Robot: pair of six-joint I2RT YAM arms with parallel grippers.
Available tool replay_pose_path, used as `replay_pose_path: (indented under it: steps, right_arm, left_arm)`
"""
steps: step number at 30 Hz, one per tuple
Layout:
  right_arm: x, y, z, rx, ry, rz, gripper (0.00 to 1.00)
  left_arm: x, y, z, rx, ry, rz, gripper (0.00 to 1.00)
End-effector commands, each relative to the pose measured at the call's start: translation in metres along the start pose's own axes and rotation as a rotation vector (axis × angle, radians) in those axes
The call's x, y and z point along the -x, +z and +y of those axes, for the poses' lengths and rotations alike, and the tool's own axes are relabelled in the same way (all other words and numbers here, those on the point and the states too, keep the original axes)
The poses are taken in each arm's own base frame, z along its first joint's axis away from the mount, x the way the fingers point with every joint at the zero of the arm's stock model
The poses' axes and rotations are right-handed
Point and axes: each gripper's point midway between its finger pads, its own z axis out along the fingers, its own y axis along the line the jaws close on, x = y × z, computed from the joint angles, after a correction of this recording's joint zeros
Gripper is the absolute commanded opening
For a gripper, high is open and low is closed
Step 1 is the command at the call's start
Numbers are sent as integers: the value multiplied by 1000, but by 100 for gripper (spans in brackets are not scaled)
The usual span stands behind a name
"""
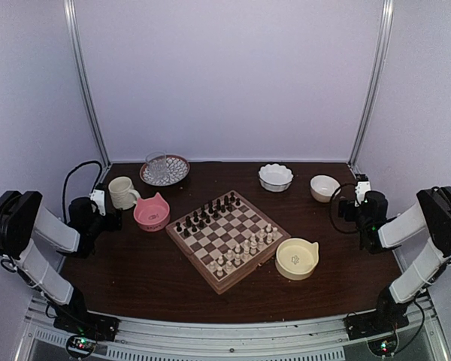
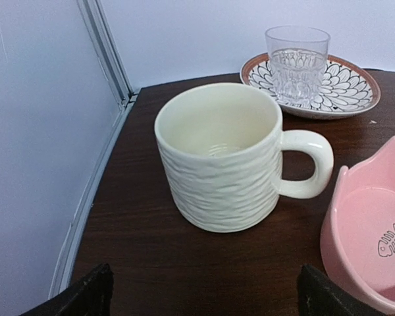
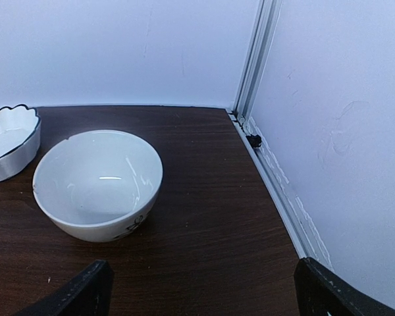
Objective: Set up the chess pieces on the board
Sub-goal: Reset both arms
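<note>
The board point(image 1: 225, 232) sits turned like a diamond in the middle of a dark wooden surface point(image 1: 135, 278). The cream-white chess pieces point(image 1: 244, 252) stand along its near-right side and the dark pieces point(image 1: 207, 214) along its far-left. At the left edge, the left tool point(image 2: 201, 299) gapes wide and empty before a cream mug point(image 2: 217, 158). At the right edge, the right tool point(image 3: 201, 289), equally wide and empty, faces a white bowl point(image 3: 97, 184).

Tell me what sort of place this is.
Probably a robot test cell, not a home: plain white walls on metal posts enclose a table, with the left arm and right arm fixed at its near edge and a board laid out.
</note>
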Motion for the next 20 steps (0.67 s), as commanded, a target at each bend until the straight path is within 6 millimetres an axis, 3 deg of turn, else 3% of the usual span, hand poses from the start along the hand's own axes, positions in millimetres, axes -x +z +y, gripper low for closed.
replay_pose_path:
  steps: [1,7,20]
  right_arm:
    - [12,2,-4,-18,22,-34,100]
    - [12,2,-5,-20,23,-34,99]
    - [12,2,-5,-21,22,-35,100]
  left_arm:
    - [12,3,2,2,-60,-28,98]
    - [15,5,-16,-102,-17,-35,98]
    - [16,5,-17,-106,-17,-35,97]
